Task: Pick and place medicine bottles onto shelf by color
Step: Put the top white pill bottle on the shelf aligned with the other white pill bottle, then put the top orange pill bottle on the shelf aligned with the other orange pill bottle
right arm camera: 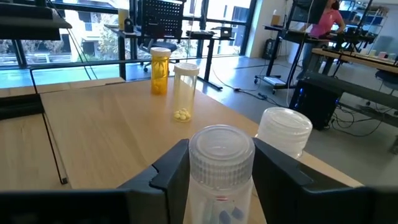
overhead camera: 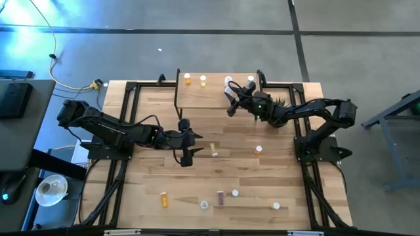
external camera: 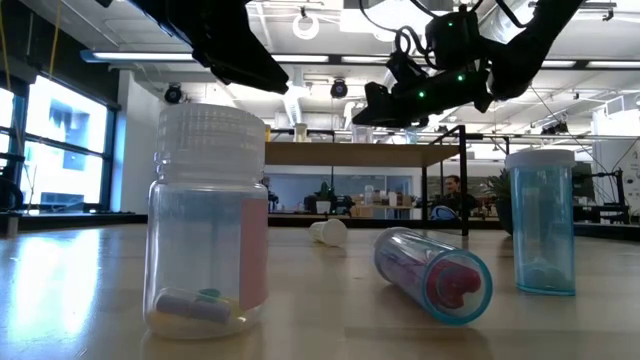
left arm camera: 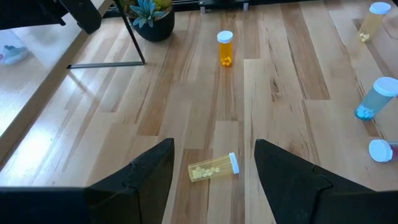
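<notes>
From above, I see just the white cap of the bottle my right gripper (overhead camera: 231,98) stands around, and that bottle's base drops below my right wrist picture's edge. The bottles (overhead camera: 220,196) along the near table edge are small from above, but I can tell their colours. In the low view my arms are cut off at the top. The person (right arm camera: 326,20) behind is blurred.

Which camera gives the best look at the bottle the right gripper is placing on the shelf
The right wrist view: the clear white-capped bottle stands large between the right gripper fingers on the shelf. The high view shows only white caps there; the low and left wrist views don't show it clearly.
</notes>
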Robot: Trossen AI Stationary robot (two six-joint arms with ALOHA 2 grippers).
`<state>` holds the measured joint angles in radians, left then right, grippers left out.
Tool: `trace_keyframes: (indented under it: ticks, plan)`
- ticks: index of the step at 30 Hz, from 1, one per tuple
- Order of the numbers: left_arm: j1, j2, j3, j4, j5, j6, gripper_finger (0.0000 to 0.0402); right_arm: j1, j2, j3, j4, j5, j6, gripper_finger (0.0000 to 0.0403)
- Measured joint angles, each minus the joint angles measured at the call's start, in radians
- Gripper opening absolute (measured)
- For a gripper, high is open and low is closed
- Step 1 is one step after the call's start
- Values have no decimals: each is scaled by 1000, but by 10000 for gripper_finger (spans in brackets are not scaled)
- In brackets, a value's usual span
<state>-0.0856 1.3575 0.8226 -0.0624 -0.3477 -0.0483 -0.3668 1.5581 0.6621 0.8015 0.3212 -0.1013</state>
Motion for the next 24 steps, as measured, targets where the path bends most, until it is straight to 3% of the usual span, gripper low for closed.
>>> trace_keyframes:
  ticks: [11, 24]
  plan:
    - [0, 0, 0, 0, -2, 0, 213, 0, 1, 0, -12, -2, 33, 191]
    - [0, 0, 0, -1, -4, 0, 213, 21, -65, -1, -27, 18, -2, 195]
